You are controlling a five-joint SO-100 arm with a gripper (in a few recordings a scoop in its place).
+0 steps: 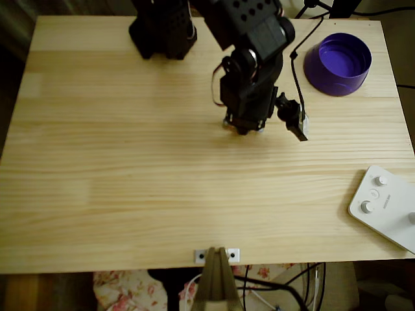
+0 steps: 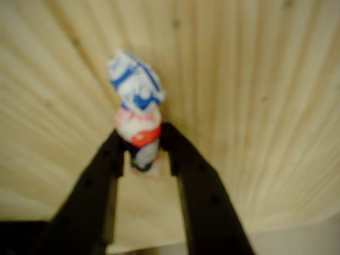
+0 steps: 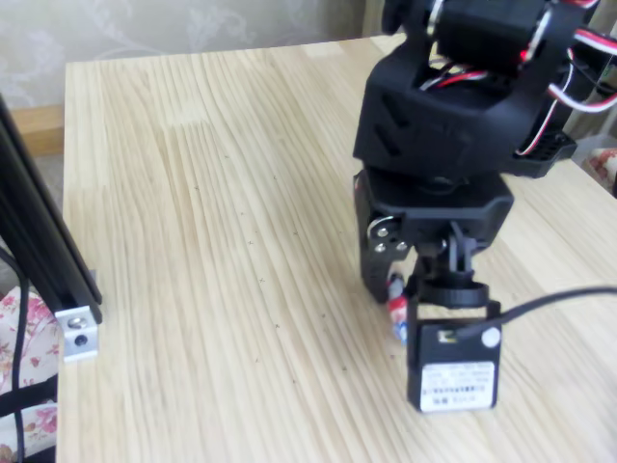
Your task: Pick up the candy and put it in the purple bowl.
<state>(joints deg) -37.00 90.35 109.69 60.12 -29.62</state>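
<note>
Candy (image 2: 139,130) sits pinched between the gripper's (image 2: 143,143) fingertips at the table (image 1: 130,162), purple bowl (image 1: 338,63) empty.

In the wrist view the candy (image 2: 139,130) sits between my fingertips, sticking out ahead of my gripper (image 2: 143,151), with the table (image 2: 255,106) under it. In the overhead view the bowl (image 1: 338,63) stands well off to my left, on the table.
</note>
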